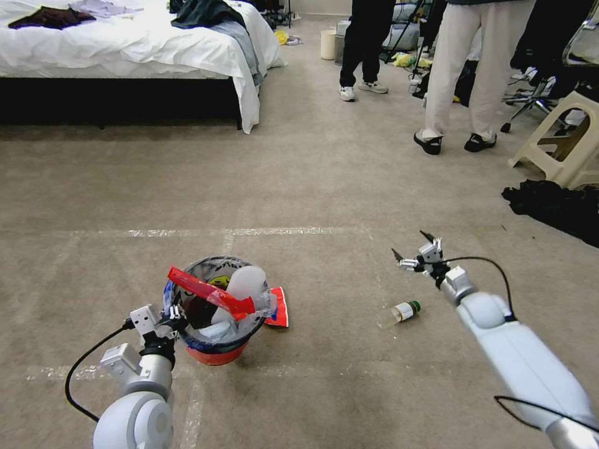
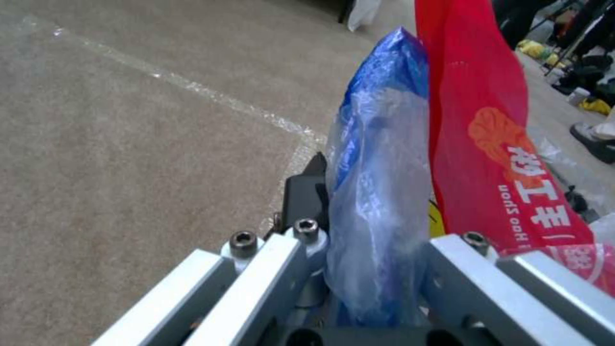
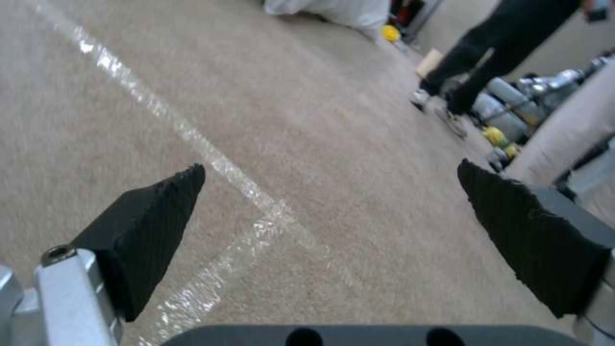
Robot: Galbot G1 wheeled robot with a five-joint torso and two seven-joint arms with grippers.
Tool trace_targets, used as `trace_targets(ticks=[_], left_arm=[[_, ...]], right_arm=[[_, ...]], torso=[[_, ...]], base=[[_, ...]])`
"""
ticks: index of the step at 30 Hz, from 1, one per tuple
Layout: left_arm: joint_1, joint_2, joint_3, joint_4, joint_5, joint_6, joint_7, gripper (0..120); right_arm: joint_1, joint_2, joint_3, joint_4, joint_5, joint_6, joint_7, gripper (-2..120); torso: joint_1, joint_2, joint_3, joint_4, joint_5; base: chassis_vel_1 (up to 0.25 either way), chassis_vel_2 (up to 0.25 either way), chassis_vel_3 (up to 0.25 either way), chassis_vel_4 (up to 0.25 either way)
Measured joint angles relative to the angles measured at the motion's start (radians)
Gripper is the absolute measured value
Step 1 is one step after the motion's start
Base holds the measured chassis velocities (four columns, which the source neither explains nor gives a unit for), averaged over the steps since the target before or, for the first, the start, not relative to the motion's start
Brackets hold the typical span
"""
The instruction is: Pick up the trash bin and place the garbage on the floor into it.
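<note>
The trash bin [image 1: 215, 352], a small red bucket lined with a blue-edged clear bag, sits on the carpet floor [image 1: 312, 187] in front of the robot, toward its left. It is already heaped: a long red wrapper [image 1: 209, 292] lies slanted across its mouth, with a pale translucent piece [image 1: 246, 282] standing behind it. Another red wrapper [image 1: 277, 310] lies flat on the floor, touching the bin's far right side. The left pincer [image 1: 176, 313] is at the bin's near left rim, pinching the bag-lined edge; the left wrist view shows the bunched plastic liner [image 2: 378, 192] caught between the metal finger frames, with the red wrapper [image 2: 493, 144] just beside it.

Well apart to the right, a small green-capped bottle [image 1: 404, 310] lies on its side on the floor. The right pincer [image 1: 412, 249] hangs above the carpet just beyond the bottle, its black fingertips [image 3: 153, 211] spread wide and holding nothing. A strip of clear tape [image 1: 249, 232] runs across the floor beyond the bin. Farther off stand a white bed [image 1: 137, 50] on the left, a beige stool [image 1: 561, 143] and dark clothes [image 1: 555, 209] on the right.
</note>
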Motion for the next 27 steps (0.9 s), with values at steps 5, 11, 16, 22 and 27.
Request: trace_targets(ticks=[5, 11, 16, 22, 27], left_arm=[[0.003, -0.006, -0.004, -0.006, 0.000, 0.000, 0.001, 4], [0.006, -0.004, -0.016, -0.006, -0.005, -0.002, 0.003, 4], [-0.002, 0.003, -0.013, 0.014, -0.007, -0.003, 0.003, 4], [-0.009, -0.001, -0.004, 0.024, -0.007, -0.004, 0.006, 4], [-0.010, -0.006, -0.007, 0.024, -0.007, -0.007, 0.008, 4]], right_arm=[[0.079, 0.012, -0.044, -0.096, -0.036, -0.004, -0.031, 100], [0.121, 0.019, -0.063, -0.158, -0.144, -0.035, -0.133, 100], [0.190, 0.018, -0.061, -0.160, -0.467, 0.016, -0.408, 100], [0.358, 0.069, -0.097, -0.210, -0.747, 0.168, -0.657, 100], [0.456, 0.166, -0.167, -0.301, -0.891, 0.274, -0.758, 100]], torso=[[0.000, 0.000, 0.000, 0.0001, -0.0002], [0.000, 0.000, 0.000, 0.0000, 0.0001], [0.000, 0.000, 0.000, -0.0005, 0.0006], [0.000, 0.000, 0.000, 0.0000, -0.0003], [0.000, 0.000, 0.000, 0.0007, 0.0001]], base=[[0.000, 0.000, 0.000, 0.000], [0.000, 0.000, 0.000, 0.000], [0.000, 0.000, 0.000, 0.000], [0.000, 0.000, 0.000, 0.000], [0.000, 0.000, 0.000, 0.000]])
